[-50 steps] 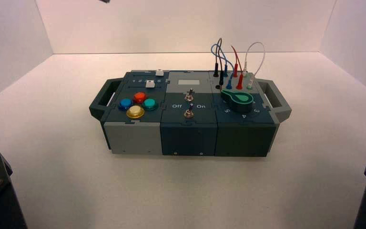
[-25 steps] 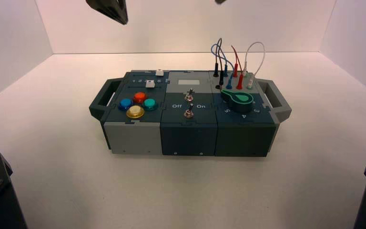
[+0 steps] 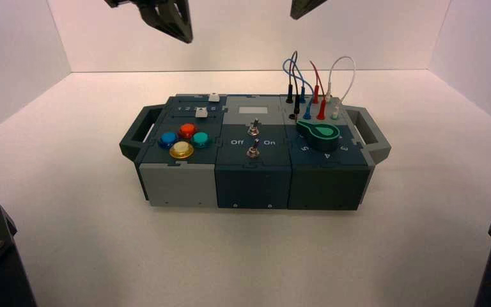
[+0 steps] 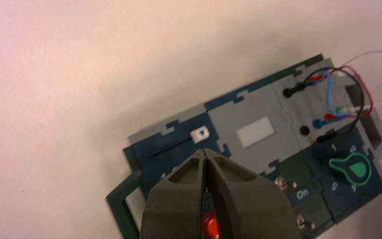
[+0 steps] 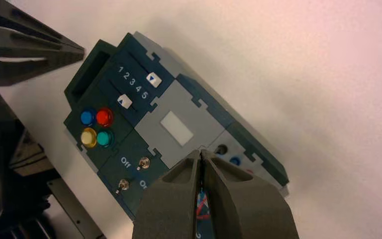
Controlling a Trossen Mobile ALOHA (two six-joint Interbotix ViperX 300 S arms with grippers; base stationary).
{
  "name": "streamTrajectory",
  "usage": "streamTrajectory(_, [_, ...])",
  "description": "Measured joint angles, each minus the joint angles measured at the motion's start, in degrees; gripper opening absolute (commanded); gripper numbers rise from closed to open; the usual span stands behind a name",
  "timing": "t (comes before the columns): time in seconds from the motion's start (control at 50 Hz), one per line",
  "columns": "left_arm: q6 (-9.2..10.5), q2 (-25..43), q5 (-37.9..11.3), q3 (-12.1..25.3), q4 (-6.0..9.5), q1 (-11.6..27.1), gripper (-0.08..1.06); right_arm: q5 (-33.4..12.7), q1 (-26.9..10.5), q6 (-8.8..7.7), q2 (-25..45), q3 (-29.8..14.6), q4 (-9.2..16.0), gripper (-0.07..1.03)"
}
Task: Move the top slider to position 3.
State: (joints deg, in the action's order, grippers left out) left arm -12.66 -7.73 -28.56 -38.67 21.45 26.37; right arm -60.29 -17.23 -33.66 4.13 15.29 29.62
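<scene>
Tool tips pressed together, the left tool (image 4: 205,155) hangs high above the box's rear left corner, well clear of the top slider (image 4: 199,134), the small white square knob it must move. Seen from the right wrist, that knob (image 5: 152,78) sits in the rearmost track just past the printed 5 of the 1-to-5 row, so it appears parked at the far end; position 3 (image 5: 133,83), the row's middle numeral, lies untouched to its left-handle side. Its twin, the lower slider (image 5: 124,101), rests nearer the coloured round buttons (image 5: 95,126). Judged from this, the task has not begun in earnest: no contact is made, and the descent, the touch and the slide back along the slot to the 3 all remain. The right tool (image 5: 201,154), also pinched closed, is above the box (image 3: 185,185) near the wires (image 3: 316,77) and still coming down. Toggle switches (image 3: 253,139) and the green knob (image 3: 319,132) share the box on the white surface (image 3: 70,224).
</scene>
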Motion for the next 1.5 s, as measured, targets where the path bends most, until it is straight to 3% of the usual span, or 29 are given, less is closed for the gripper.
streamTrajectory(0.24, [0.00,2.2,1.2,0.0,3.16,0.5,-0.03,-0.4,0.3,-1.67,2.1,-0.7,0.6,-0.02])
streamTrajectory(0.72, [0.44,7.5,3.6,1.4,4.48,2.7,-0.03,0.0,0.2,-1.93,4.0,-1.1,0.8,-0.02])
streamTrajectory(1.0, [0.97,10.9,5.4,2.5,7.73,3.4,-0.03,0.1,0.2,-2.46,4.3,-1.1,0.9,-0.02])
streamTrajectory(1.2, [0.97,12.1,6.9,2.5,8.17,3.4,-0.03,-0.1,0.2,-3.52,5.4,-1.3,1.0,-0.02])
streamTrajectory(1.5, [0.97,12.4,7.1,2.5,8.17,3.4,-0.03,-0.6,0.2,-3.69,7.3,-3.3,1.2,-0.02])
